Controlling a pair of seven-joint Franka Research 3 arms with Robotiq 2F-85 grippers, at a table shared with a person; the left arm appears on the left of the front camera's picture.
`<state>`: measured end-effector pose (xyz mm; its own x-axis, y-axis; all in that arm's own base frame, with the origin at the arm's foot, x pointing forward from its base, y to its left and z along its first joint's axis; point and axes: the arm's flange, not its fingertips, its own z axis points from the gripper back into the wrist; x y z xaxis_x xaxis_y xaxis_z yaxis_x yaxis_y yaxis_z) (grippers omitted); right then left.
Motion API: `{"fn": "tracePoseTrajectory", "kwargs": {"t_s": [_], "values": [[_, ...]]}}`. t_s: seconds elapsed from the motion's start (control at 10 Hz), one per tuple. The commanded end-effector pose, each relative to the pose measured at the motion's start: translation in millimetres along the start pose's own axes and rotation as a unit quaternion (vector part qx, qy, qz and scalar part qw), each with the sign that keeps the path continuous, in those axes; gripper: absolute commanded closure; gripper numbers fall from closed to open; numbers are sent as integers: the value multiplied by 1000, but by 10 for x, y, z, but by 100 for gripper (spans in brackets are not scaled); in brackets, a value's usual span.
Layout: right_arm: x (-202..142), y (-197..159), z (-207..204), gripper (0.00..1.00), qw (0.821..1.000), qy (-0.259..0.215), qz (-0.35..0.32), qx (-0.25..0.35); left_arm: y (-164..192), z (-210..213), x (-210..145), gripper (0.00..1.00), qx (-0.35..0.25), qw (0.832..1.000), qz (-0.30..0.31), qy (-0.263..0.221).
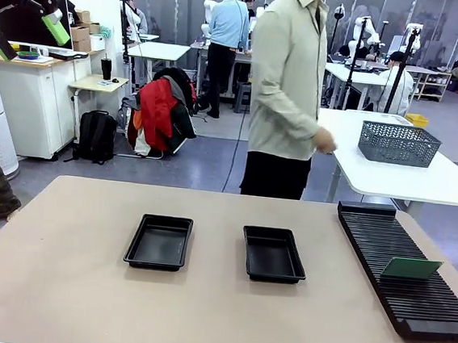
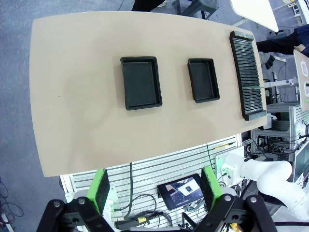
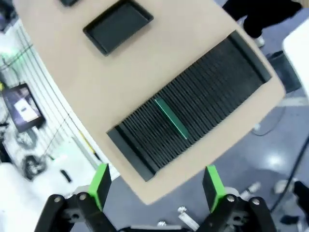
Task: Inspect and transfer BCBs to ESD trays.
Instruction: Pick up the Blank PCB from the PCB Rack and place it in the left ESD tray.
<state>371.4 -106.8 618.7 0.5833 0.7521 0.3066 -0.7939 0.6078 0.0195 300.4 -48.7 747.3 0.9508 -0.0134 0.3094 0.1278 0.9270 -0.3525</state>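
Observation:
Two black ESD trays point(image 1: 159, 243) point(image 1: 273, 254) lie side by side in the middle of the tan table, both with nothing in them. One green BCB point(image 1: 411, 268) stands on edge in the long black slotted rack point(image 1: 402, 269) at the right. My left gripper point(image 2: 155, 188) hangs high above the table's near edge, open and holding nothing, with the trays point(image 2: 141, 83) point(image 2: 203, 79) far below. Open as well, my right gripper point(image 3: 157, 186) hovers over the rack point(image 3: 193, 106), and the BCB point(image 3: 171, 117) sits between its fingers' lines but well below them.
A person point(image 1: 286, 88) stands behind the table's far edge, hands away from it. On a white table behind the rack rests a grey mesh basket point(image 1: 398, 143). Bare tabletop point(image 1: 65, 269) stretches around the trays.

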Motion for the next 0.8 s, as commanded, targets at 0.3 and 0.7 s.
{"fn": "tracePoseTrajectory", "kwargs": {"t_s": [0.3,0.7], "values": [[23,33,-854,0,980,36,195,-30,3,-2,4,0,-1,1000,1,-1],[-27,-59,-1425,0,964,48,258,-37,3,-2,4,0,-1,1000,1,-1]]}}
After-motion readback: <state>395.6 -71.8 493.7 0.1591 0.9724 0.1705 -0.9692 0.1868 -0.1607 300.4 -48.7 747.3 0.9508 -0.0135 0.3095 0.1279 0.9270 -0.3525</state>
